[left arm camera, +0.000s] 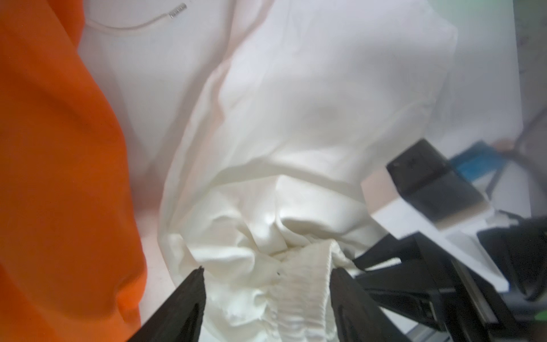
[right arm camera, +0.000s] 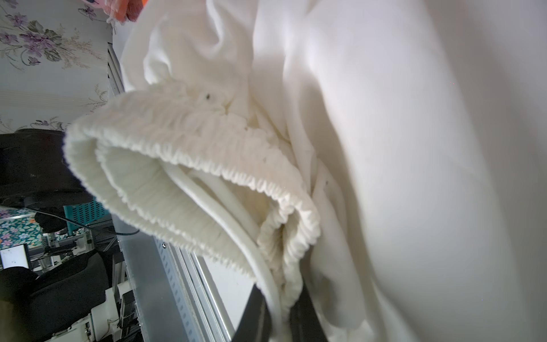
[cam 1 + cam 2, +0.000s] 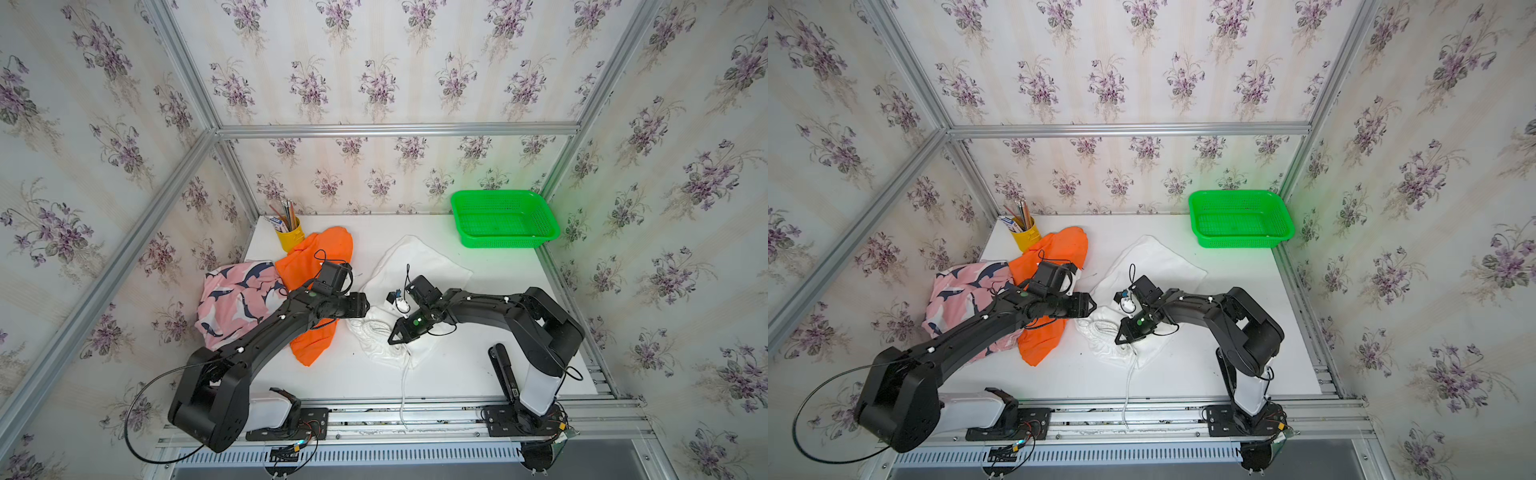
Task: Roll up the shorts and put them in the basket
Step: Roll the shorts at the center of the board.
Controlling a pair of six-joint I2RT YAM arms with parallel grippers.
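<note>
Cloth this limp will sag — the white shorts (image 3: 419, 266), crumpled mid-frame in both top views, handle best by the thick ribbed waistband (image 2: 189, 165). The right gripper (image 2: 281, 322) pinches it shut; the left gripper (image 1: 268, 284) straddles it, parted, seemingly holding nothing.

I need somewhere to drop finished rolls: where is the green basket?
In both top views the green basket sits in the table's far right corner, beyond the white shorts.

Table (image 3: 465, 370): pink shorts (image 3: 232, 303), orange shorts (image 3: 322, 253), white shorts (image 3: 419, 262), cup (image 3: 289, 240), basket (image 3: 503, 242).
</note>
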